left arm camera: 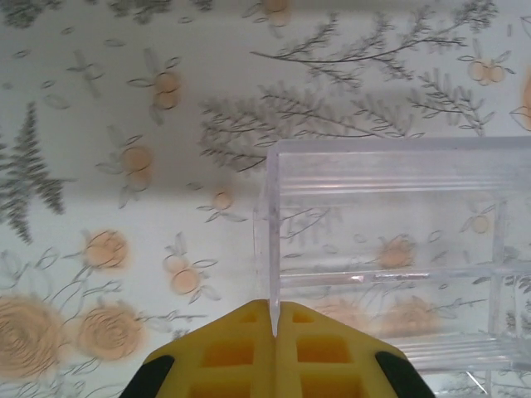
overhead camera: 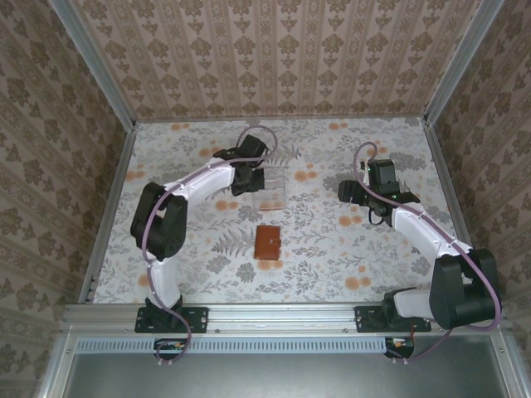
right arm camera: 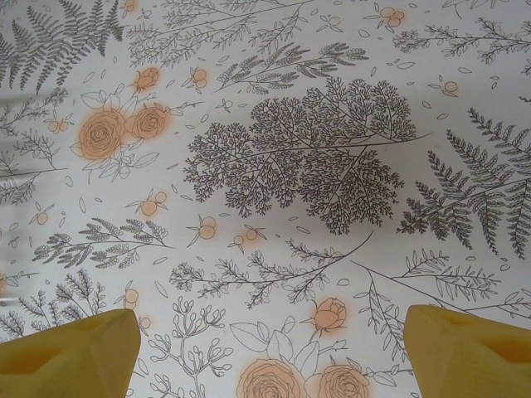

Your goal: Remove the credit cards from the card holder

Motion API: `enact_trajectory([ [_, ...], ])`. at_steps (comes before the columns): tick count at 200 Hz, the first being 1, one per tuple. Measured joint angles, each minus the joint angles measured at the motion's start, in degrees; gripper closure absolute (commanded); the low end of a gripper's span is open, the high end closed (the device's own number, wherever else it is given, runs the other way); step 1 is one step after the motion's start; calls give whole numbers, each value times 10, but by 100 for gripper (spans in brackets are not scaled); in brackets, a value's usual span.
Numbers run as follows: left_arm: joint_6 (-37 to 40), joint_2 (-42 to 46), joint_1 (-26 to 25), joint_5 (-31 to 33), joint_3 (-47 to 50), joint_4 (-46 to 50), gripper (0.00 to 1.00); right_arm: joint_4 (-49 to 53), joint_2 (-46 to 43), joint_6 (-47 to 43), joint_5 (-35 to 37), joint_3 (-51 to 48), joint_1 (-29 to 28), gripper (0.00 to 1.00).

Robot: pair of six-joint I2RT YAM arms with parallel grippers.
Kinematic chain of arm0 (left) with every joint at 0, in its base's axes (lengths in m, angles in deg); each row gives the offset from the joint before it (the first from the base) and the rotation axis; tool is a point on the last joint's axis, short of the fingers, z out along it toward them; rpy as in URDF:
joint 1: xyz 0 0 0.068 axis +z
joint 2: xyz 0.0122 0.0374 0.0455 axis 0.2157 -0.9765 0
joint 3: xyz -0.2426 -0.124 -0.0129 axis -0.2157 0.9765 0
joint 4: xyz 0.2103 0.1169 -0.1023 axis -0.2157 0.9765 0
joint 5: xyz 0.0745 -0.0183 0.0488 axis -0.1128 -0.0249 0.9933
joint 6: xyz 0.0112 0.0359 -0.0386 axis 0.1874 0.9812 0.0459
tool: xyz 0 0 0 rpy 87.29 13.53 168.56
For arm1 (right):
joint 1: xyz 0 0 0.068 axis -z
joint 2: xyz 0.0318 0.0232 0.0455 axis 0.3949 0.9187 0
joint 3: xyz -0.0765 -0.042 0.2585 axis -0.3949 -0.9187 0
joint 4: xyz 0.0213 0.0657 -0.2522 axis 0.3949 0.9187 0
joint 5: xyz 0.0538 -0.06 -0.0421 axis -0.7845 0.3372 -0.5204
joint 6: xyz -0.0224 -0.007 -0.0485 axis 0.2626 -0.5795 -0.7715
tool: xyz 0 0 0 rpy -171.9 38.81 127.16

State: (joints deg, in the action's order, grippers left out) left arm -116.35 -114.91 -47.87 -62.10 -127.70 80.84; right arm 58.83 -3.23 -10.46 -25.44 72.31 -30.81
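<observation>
There's the left pincer (left arm camera: 274,322) clamped on the clear tray (left arm camera: 390,170) wall, right pincer (right arm camera: 265,348) spread wide, card holder (overhead camera: 268,242) lying shut nearer on the desk (overhead camera: 332,249).

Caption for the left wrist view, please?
Left end effector shut on a wall of the clear tray, on the floral table.

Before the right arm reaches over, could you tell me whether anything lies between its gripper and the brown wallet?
Nothing visible does: only bare tablecloth separates the open right gripper from the wallet. The clear tray sits farther back.
</observation>
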Motion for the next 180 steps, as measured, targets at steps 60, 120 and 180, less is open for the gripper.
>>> enact_trajectory([
  [60,19,-93,-18,12,-117,40,97,0,0,0,0,0,0,15],
  [120,22,-137,-24,27,-182,69,94,2,0,0,0,0,0,14],
  [180,22,-137,-25,31,-186,81,82,6,0,0,0,0,-2,15],
])
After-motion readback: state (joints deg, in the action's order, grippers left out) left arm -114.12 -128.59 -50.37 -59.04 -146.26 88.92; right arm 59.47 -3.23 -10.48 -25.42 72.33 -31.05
